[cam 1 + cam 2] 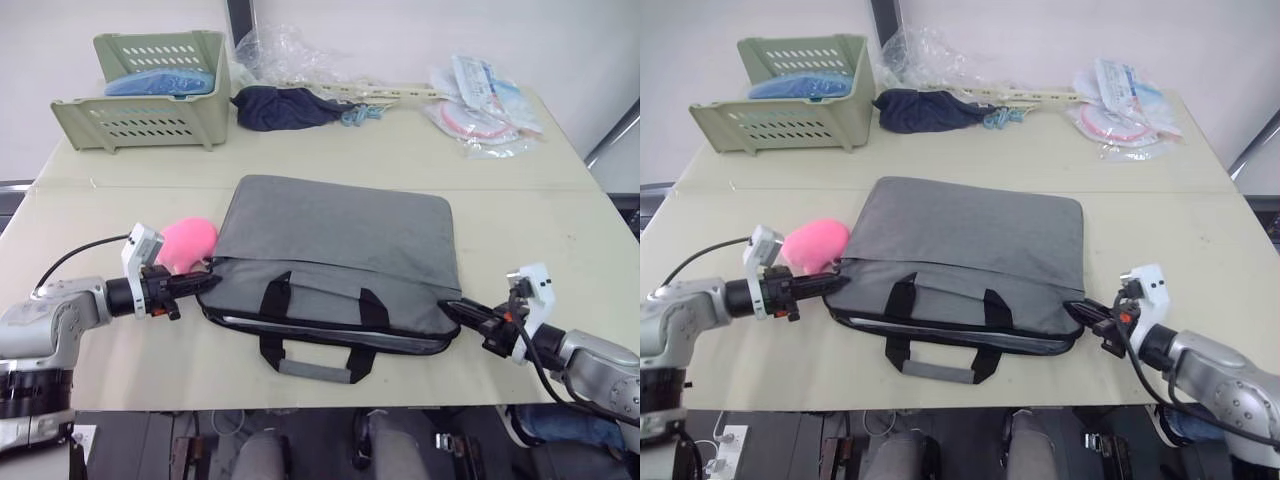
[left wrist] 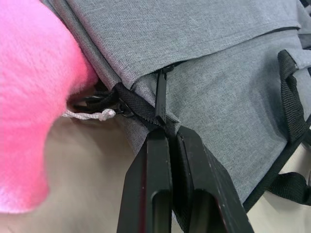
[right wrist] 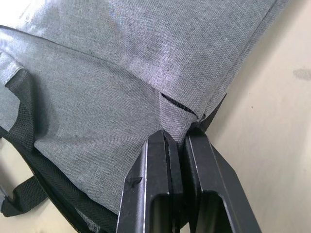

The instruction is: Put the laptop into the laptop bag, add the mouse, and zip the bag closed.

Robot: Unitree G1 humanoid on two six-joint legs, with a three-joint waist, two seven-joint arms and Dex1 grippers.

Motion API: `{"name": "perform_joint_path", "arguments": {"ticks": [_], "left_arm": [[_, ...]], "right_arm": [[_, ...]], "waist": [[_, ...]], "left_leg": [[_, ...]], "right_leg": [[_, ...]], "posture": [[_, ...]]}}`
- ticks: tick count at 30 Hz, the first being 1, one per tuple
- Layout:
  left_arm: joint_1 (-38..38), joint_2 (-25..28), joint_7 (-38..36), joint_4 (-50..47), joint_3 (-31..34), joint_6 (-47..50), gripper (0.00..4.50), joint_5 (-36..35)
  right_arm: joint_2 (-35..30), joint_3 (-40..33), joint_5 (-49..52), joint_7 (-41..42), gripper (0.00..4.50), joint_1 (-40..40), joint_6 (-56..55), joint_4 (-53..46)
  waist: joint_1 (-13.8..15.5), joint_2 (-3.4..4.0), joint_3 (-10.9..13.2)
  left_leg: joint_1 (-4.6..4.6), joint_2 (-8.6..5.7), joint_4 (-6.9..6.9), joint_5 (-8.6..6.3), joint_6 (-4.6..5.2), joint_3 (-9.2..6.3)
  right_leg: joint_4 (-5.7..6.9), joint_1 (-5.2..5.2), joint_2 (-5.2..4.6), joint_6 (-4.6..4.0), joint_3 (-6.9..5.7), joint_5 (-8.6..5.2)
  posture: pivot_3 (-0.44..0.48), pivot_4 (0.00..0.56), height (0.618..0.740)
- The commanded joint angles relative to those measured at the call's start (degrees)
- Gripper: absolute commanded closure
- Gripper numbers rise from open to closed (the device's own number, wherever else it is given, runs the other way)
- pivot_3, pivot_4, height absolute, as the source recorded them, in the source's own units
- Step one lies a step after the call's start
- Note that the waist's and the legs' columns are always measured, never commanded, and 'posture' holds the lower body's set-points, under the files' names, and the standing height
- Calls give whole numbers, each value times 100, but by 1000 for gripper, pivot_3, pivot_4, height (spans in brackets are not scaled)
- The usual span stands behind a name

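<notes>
The grey laptop bag [image 1: 330, 235] lies flat in the middle of the table, its black handles [image 1: 315, 350] toward me. My left gripper [image 1: 208, 282] is at the bag's left corner, shut on its black fabric edge [image 2: 160, 97]. My right gripper [image 1: 452, 307] is shut on the fabric at the bag's right corner [image 3: 194, 114]. A pale strip [image 1: 330, 335] shows along the bag's front seam between the zipper lines; I cannot tell what it is. The laptop and the mouse are hidden or out of view.
A pink plush toy [image 1: 185, 243] rests against the bag's left side, just behind my left gripper. At the back stand a green basket [image 1: 140, 120], a dark cloth [image 1: 285, 107], clear plastic wrap [image 1: 285, 50] and plastic packets [image 1: 480, 105]. The table's front edge is close to the handles.
</notes>
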Motion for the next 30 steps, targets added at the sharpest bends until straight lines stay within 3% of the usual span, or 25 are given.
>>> {"name": "perform_joint_path", "arguments": {"ticks": [1, 13, 21, 30], "left_arm": [[127, 13, 258, -105, 137, -134, 4420, -28], [-894, -400, 424, 862, -635, -973, 4420, 219], [-494, -290, 261, 337, -720, -656, 4420, 7], [-527, -148, 368, 496, -614, -800, 4420, 53]], "right_arm": [[-15, 55, -207, 113, 4500, -55, -216, 83], [421, 192, -716, -249, 4500, -773, -613, 577], [534, 175, -1009, -270, 4500, -951, -694, 728], [678, 248, -1016, -228, 4500, -1096, -584, 732]], "waist": [[-7, 1, -1], [15, 1, -1], [0, 3, -2], [-25, 4, -2]], "left_leg": [[1, 0, -1, 0, 0, 2], [1, -1, 13, 1, 0, 15], [-1, -1, 13, 1, 0, 17], [-1, 0, 12, 1, 0, 16]], "right_leg": [[0, 0, 0, 0, 1, 0], [0, 1, 0, -8, 8, 17], [-6, 1, 0, -4, 8, 19], [-5, 1, 0, -4, 8, 19]], "posture": [[0, 150, 740], [0, 150, 740], [0, 150, 740], [0, 150, 740]]}}
